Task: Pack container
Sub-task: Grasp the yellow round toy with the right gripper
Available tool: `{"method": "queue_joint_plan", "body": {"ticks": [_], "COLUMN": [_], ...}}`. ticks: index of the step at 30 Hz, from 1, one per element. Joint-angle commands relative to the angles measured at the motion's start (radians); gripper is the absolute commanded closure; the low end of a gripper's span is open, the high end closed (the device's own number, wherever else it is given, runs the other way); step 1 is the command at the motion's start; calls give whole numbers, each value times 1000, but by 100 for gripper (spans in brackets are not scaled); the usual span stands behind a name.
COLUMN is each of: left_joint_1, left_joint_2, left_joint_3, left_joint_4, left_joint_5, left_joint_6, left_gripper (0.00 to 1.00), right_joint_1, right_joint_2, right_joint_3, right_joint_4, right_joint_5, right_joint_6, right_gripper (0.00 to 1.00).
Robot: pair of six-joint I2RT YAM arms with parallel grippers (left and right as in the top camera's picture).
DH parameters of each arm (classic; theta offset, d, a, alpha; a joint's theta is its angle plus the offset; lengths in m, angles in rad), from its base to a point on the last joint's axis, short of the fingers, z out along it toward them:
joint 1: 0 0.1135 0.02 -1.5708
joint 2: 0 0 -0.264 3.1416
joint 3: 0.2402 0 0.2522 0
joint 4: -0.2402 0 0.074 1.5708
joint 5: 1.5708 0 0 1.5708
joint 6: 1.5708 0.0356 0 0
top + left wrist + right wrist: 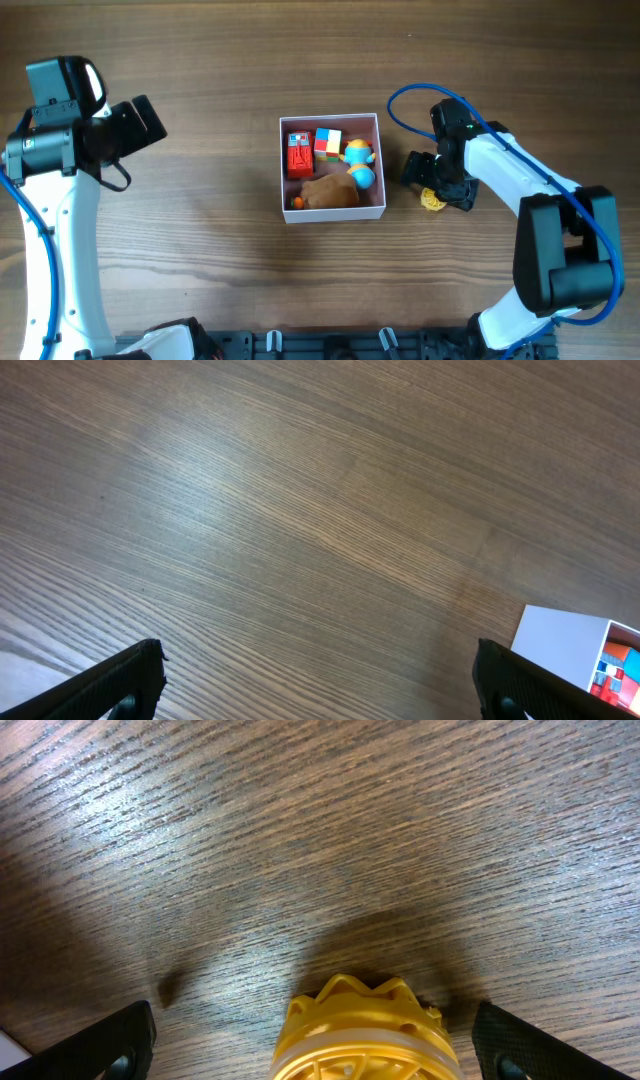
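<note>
The move in hand turns on the small yellow ridged plastic toy [365,1032]. It sits squarely in the gap between the right arm's fingers [100,1045], which are spread wide and released, one on each side, with clear bench [220,280] between each finger and the toy. The toy looks round and crown-like, with no long axis to favour, so I judge that the fingers need only clench where they stand, with no turning of the wrist. The square shallow white-walled container [335,213] with the dusty-pink inside lies about the middle of the bench. It holds several small toys [345,160] and is apart from the yellow toy but near it, on the side toward the bench's left edge. The right arm is much the nearer, and the carry would be a short one leftward. The left arm's fingers [110,685] hang released and empty over bare wood toward the left edge, the container's corner just showing in that wrist view.
</note>
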Motion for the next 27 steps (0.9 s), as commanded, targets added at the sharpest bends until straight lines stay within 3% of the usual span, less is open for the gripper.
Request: {"method": "queue_joint_plan", "body": {"ticks": [1,12,15,20,22,27], "left_joint_1": [5,5,5,5,5,5], "left_joint_2": [7,7,7,7,7,7], "left_joint_3": [3,3,3,3,3,3], "left_joint_4": [0,0,0,0,0,0], "left_joint_5": [-3,-3,-3,-3,-3,-3], "left_joint_6": [-10,-10,-10,-10,-10,-10], "left_gripper": [0,0,0,0,0,0], "right_joint_1": [0,0,0,0,0,0], "right_joint_2": [56,56,56,56,56,56], "right_joint_3": [-51,-51,-51,-51,-51,-51], "right_joint_4": [14,-56,-56,-54,-47,-47], "right_joint_5": [-22,-17,-17,-17,-17,-17], "right_joint_6": [0,108,108,104,103,104], "right_gripper": [1,14,28,40,51,57]}}
